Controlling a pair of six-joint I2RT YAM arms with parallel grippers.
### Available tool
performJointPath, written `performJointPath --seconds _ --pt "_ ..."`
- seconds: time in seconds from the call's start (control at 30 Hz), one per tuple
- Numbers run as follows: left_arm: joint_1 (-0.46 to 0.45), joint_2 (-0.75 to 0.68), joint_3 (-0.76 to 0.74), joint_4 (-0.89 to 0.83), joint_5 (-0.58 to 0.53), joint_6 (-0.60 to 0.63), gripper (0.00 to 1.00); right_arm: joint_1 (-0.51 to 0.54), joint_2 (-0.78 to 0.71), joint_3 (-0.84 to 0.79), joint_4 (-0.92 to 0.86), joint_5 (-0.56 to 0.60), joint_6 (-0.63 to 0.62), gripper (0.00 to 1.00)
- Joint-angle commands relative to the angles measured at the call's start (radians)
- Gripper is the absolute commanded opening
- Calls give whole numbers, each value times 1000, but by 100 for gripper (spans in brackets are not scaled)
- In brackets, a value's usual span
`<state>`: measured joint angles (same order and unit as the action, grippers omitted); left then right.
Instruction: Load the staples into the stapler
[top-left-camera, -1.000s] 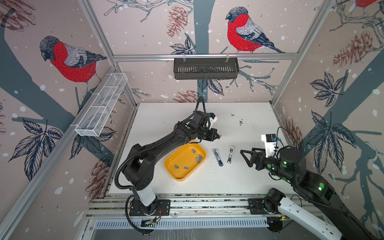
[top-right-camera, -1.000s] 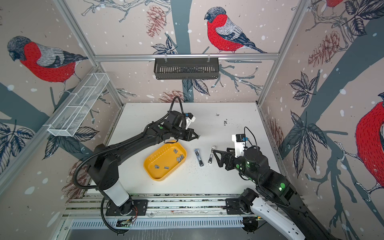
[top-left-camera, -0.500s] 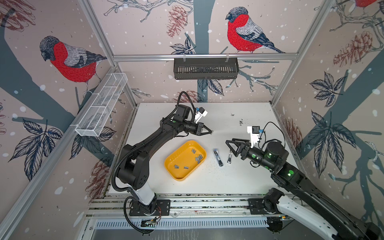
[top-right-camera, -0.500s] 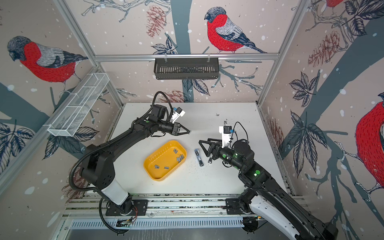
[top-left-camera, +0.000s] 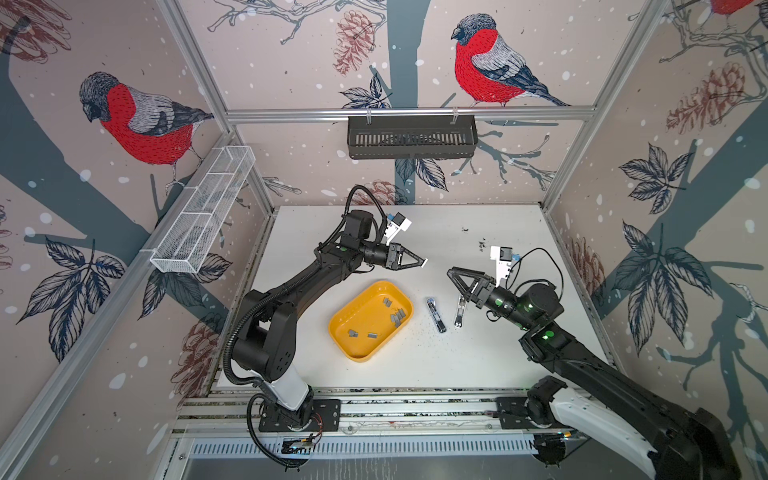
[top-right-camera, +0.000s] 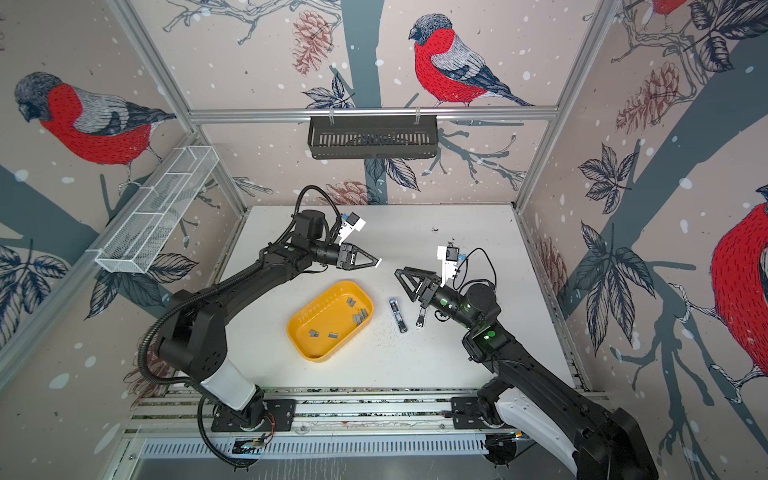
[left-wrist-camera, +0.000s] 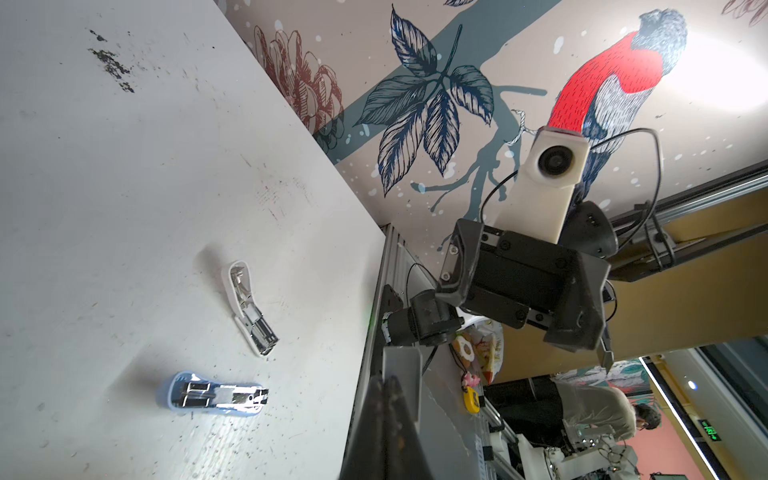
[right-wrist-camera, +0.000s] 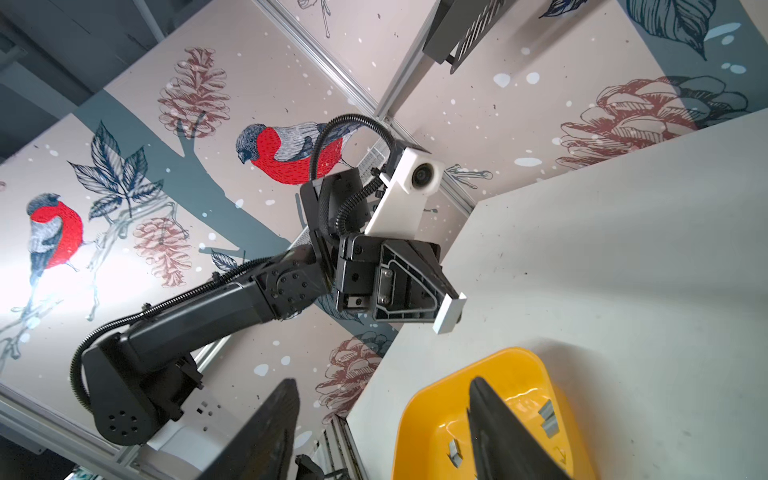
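Nearest on the white table (top-left-camera: 478, 353) sits the yellow tray (top-left-camera: 361, 307) (top-right-camera: 316, 320). The staples (top-left-camera: 397, 318) (top-right-camera: 360, 316) lie loose inside it, several grey strips scattered over its floor, most toward its right end; the right wrist view shows a few of them (right-wrist-camera: 548, 415).

Just right of the tray lie a blue stapler part (top-left-camera: 435, 314) (top-right-camera: 397, 314) and a white stapler part (top-left-camera: 459, 311) (top-right-camera: 420, 316), side by side and apart. The left wrist view shows both with their metal insides up (left-wrist-camera: 212, 395) (left-wrist-camera: 249, 307).

The right gripper (top-left-camera: 455, 284) (top-right-camera: 403, 286) hangs above the far end of the white part, released, its jaws apart with nothing between them.

Beyond the tray's far edge the left gripper (top-left-camera: 424, 262) (top-right-camera: 377, 262) (right-wrist-camera: 449, 309) hovers over bare table, clenched, a light grey staple strip pinched at its black fingertips.

Farthest, a wire basket (top-left-camera: 203, 220) hangs on the left wall and a black basket (top-left-camera: 411, 139) on the rear rail.
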<state>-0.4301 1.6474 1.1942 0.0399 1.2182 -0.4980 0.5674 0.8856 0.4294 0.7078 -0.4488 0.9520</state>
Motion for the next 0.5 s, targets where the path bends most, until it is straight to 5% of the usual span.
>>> performJointPath --seconds 0.0,0.2,0.47 --pt "1 -19 -43 263 36 -199 0 -1 36 -8 198 -23 66 64" --pt "1 -33 -135 543 41 -422 0 2 119 -8 277 -21 111 58" --pt "0 -43 -154 584 46 -443 0 27 226 6 371 2 143 55"
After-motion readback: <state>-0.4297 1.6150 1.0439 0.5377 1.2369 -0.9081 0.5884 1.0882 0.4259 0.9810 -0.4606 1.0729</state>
